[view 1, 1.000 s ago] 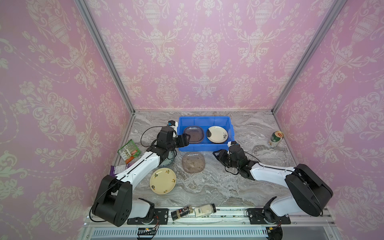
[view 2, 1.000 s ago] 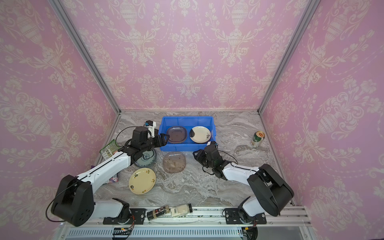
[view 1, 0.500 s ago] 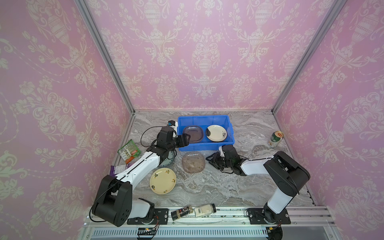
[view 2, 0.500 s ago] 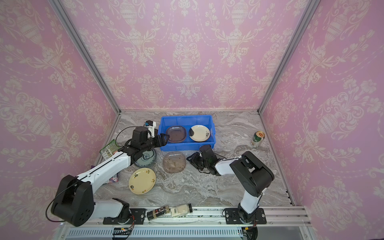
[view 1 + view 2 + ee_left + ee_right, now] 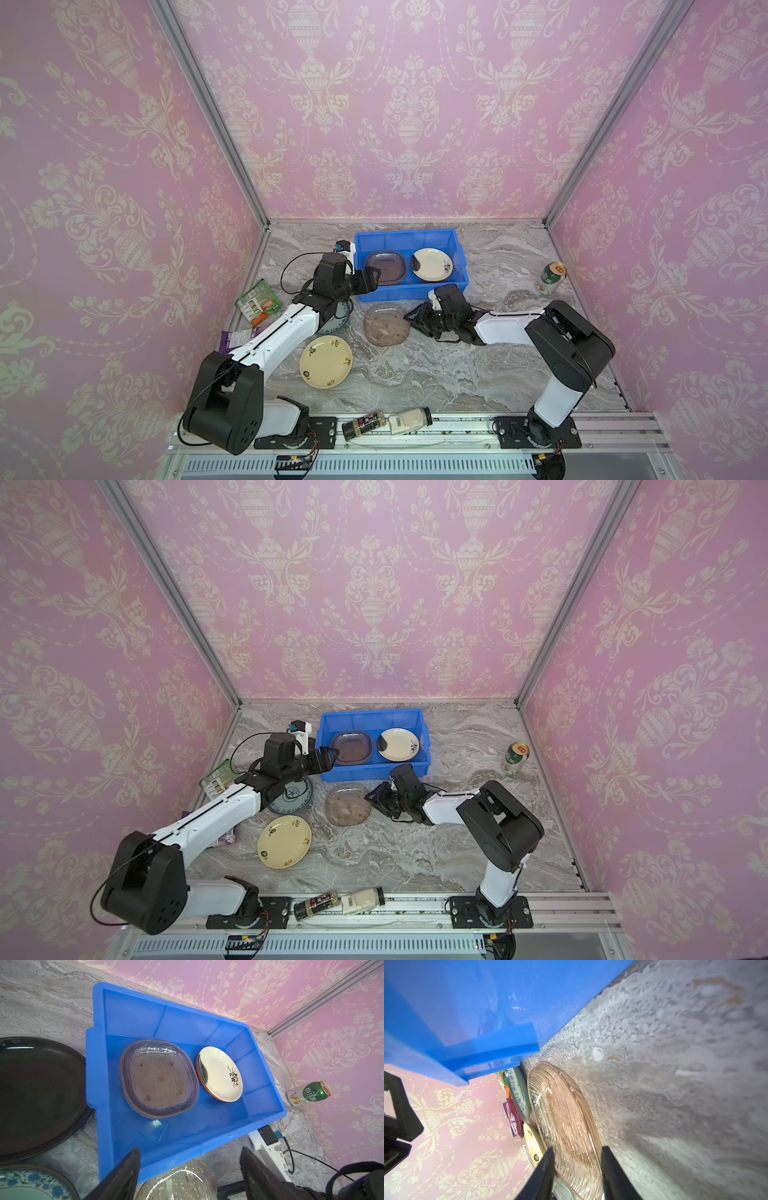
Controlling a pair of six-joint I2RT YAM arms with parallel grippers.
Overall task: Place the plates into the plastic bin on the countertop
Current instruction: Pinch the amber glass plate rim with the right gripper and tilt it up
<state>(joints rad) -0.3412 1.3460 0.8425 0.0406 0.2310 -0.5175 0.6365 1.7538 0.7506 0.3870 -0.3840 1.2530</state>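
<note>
Plate at the claw's tips: the right claw (image 5: pixel 577 1148) sat low over the counter (image 5: pixel 478 365), its jaws partly apart astride the near rim of a brownish see-through plate (image 5: pixel 386 326), with no firm pinch showing. The plate lay flat on the stone just in front of the blue bin (image 5: pixel 409 236), outside it. Ribbed, glassy and stiff, it looked light but slick and apt to chip. The thin raised rim seemed the only place to take hold, one finger over and one under. The left claw (image 5: pixel 373 277) hung wide open and empty at the bin's front left corner, near a clear plate (image 5: pixel 385 267) and a cream plate (image 5: pixel 432 264) inside.
</note>
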